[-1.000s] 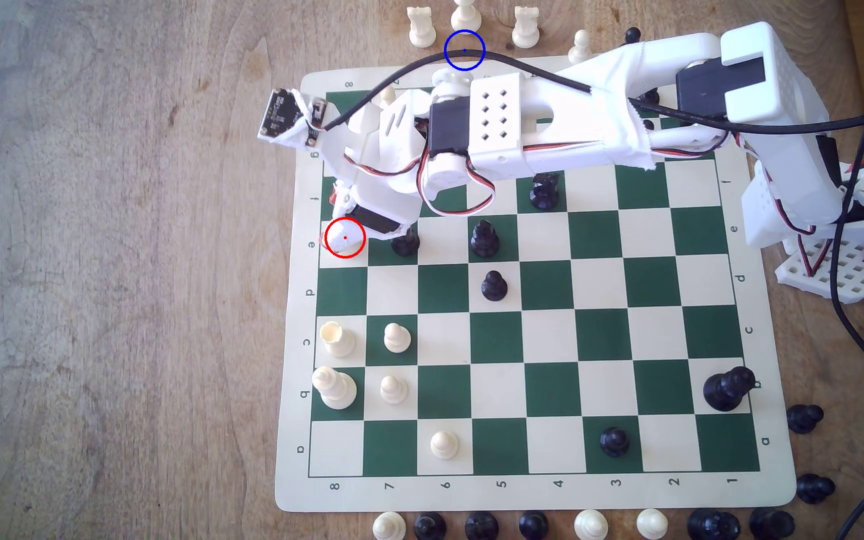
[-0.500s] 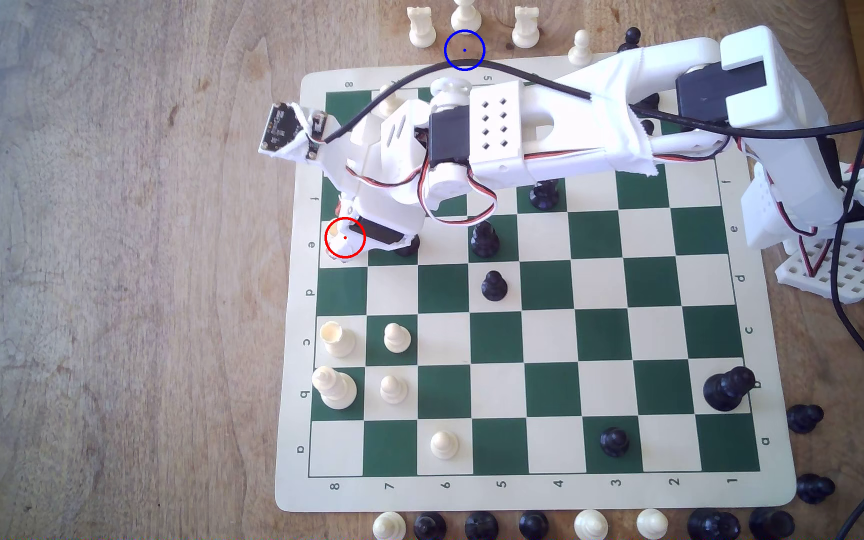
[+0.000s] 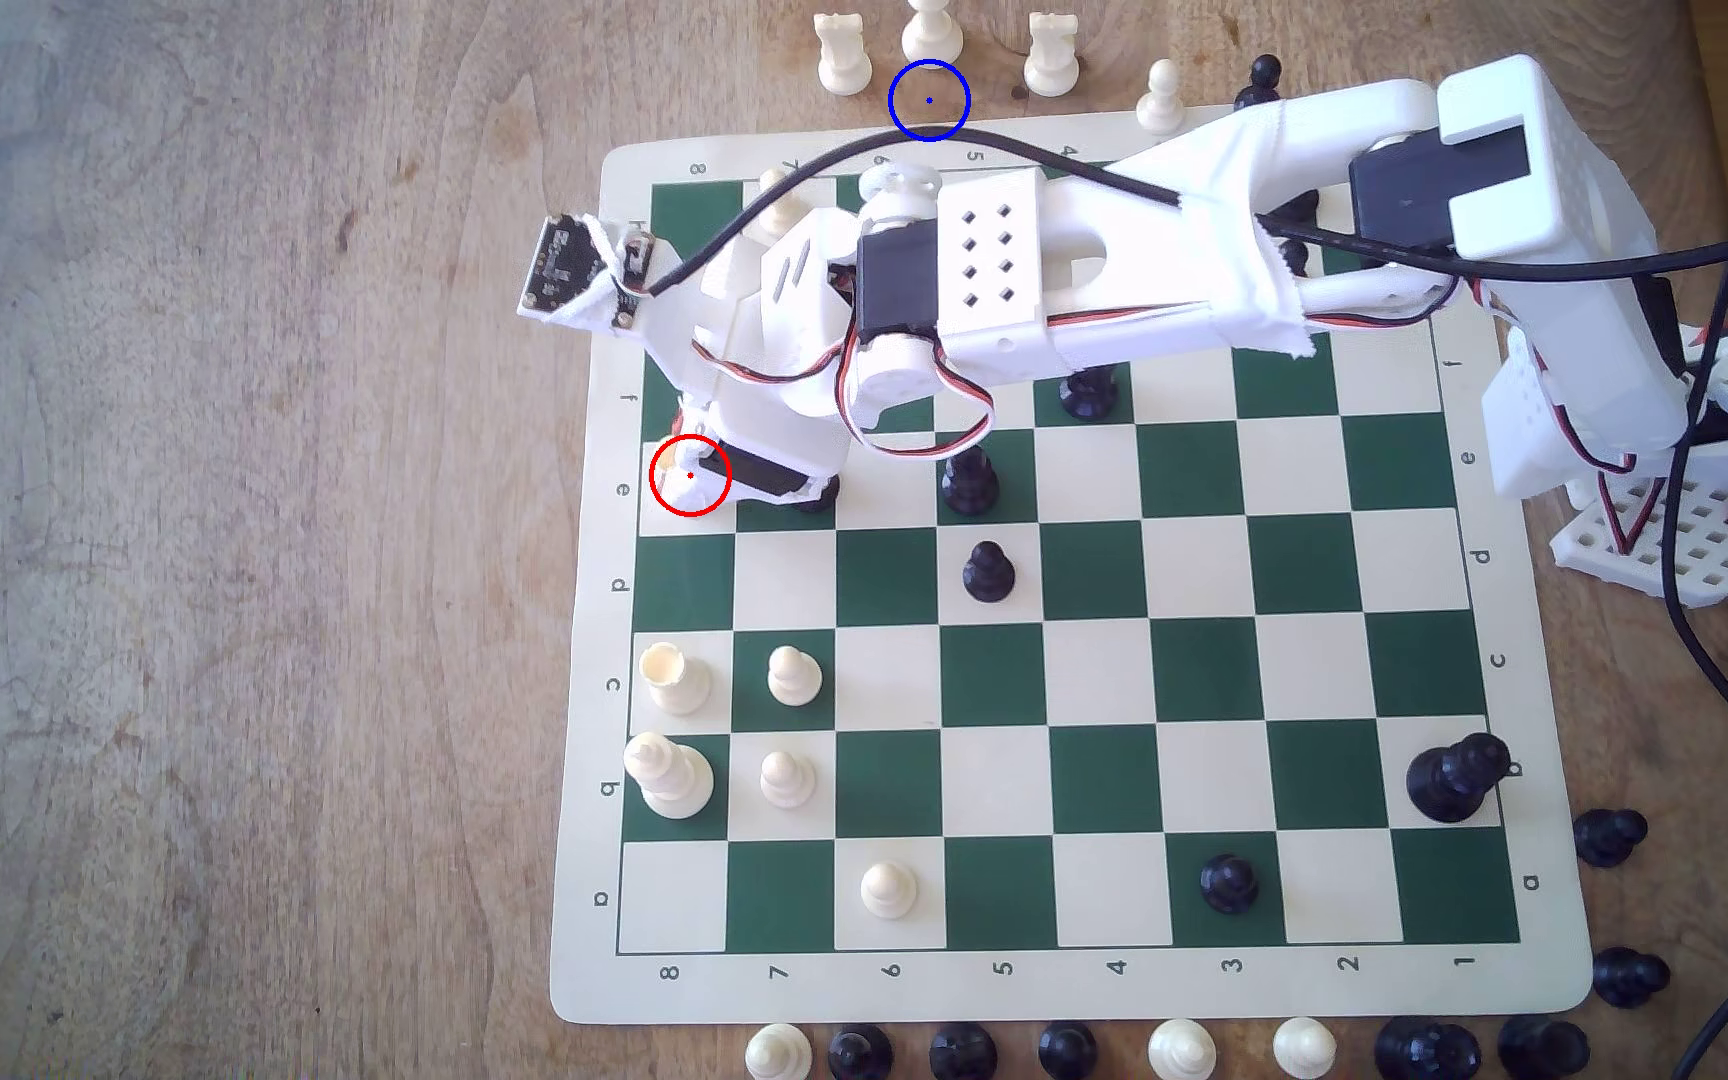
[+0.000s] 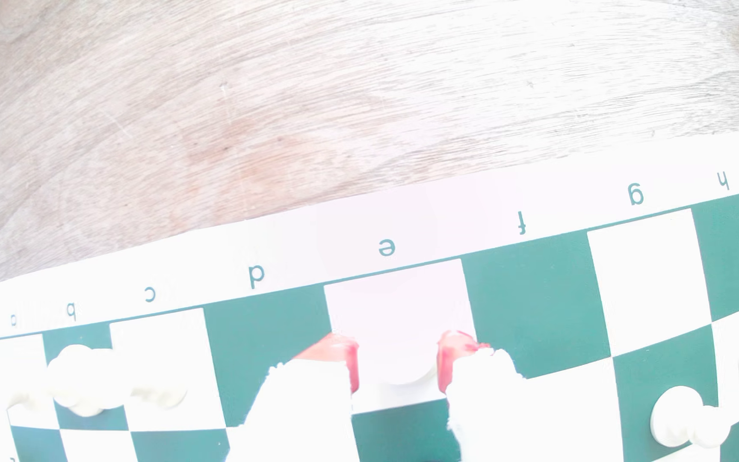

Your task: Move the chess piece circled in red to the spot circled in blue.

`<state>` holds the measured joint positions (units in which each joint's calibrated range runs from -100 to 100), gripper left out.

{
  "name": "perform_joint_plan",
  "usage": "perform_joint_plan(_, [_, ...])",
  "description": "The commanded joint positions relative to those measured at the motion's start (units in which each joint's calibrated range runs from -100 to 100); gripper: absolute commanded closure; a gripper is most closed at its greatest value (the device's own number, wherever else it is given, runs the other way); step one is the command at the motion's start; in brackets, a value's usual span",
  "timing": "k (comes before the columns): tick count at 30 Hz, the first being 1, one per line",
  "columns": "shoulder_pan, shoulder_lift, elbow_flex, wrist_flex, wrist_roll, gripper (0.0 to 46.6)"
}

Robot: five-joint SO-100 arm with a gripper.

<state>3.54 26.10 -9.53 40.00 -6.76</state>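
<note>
Lowered a little more than before, gripper (image 4: pixel 398 362) with red fingertips (image 4: pixel 352 364) on both sides of the piece (image 4: pixel 399 371), grasp not certain, mid-left of board (image 3: pixel 579 727).

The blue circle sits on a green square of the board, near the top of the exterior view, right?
Not on a green square. In the exterior view the blue circle lies on bare wood of the table, just beyond the board's top edge, between cream pieces. It is near the top of that view.
</note>
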Motion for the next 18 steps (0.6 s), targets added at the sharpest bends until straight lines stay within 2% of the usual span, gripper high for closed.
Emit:
perform_joint_plan(1, [-0.45, -2.08, -6.51, -0.52, -0.1, 42.9])
perform_joint_plan(7, [-0.45, -2.76, -6.6, -0.52, -0.15, 45.8])
perform_joint_plan(18, [1.74, -12.43, -9.87, 8.32, -1.51, 46.4])
